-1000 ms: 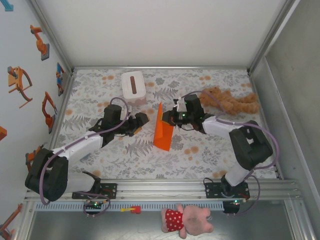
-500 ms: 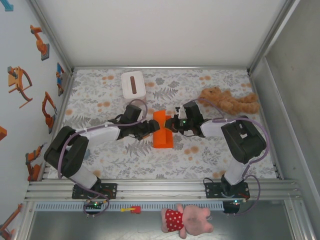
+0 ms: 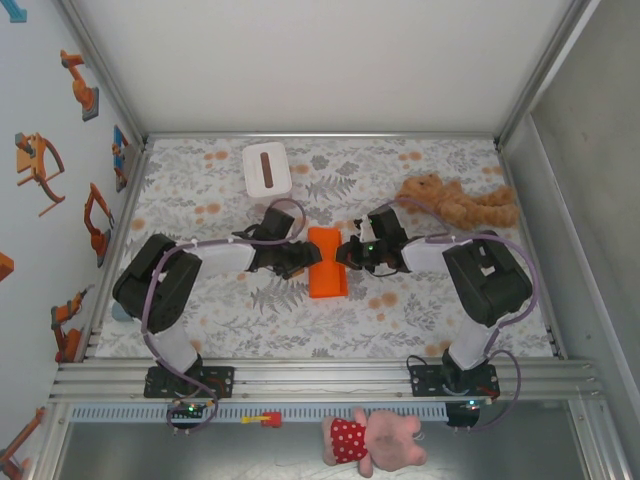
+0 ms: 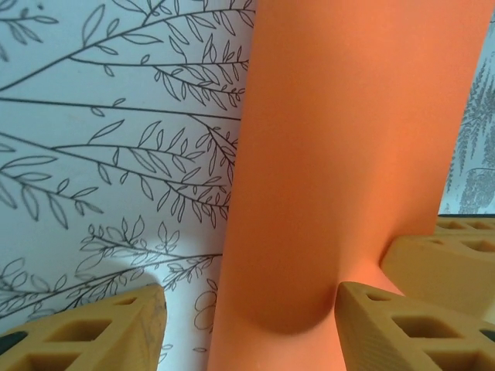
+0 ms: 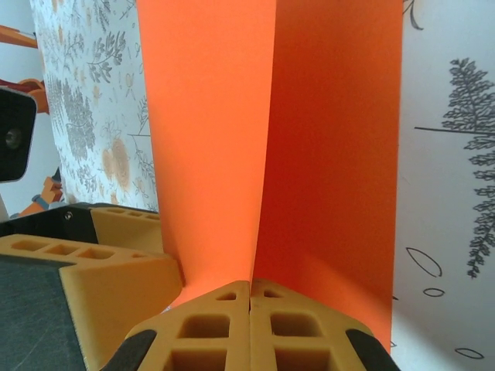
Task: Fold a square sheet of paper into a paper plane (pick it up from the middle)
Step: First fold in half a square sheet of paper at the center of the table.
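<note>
**Right clamped on the flap's edge, left straddling the sheet**

My right gripper has its jaws pressed together on the square sheet of paper, pinching it by the free edge of its folded-over flap. My left gripper stands apart around the sheet: one finger touches it and the other is clear of it. The orange paper sits mid-table on the floral cloth, between both grippers, with the white tissue box beyond it to the left.

Orange paper matt, smooth; right tool fingers matt honeycombed plastic; floral tablecloth matt.
</note>
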Controlling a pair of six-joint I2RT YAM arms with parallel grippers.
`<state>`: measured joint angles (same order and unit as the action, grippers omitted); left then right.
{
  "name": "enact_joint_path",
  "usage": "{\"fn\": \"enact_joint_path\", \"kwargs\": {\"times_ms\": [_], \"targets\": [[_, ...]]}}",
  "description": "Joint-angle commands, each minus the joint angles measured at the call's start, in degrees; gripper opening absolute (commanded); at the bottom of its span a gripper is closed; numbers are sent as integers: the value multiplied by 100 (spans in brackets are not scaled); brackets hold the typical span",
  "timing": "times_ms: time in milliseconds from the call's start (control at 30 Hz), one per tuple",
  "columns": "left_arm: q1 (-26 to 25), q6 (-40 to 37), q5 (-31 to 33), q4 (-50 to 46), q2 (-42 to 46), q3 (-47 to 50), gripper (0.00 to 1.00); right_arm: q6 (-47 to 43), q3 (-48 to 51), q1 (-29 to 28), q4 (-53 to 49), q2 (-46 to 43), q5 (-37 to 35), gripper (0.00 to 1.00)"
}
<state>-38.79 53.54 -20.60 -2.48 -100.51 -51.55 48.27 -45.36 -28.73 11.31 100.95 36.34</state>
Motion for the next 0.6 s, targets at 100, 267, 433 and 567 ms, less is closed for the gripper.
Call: {"fn": "enact_joint_path", "kwargs": {"times_ms": [100, 267, 433, 567], "targets": [[-96, 138, 140, -318, -316, -352, 49, -285, -295, 96, -247, 149, 66, 0], [-186, 197, 477, -917, -563, -598, 38, -317, -373, 130, -430, 158, 21, 1], [-281, 210, 894, -1635, -851, -862, 34, -645, -445, 254, -1226, -286, -688, 17], [-340, 183, 1056, -2074, -1180, -1140, 33, -1009, -456, 325, -1870, -760, -1430, 21]]}}
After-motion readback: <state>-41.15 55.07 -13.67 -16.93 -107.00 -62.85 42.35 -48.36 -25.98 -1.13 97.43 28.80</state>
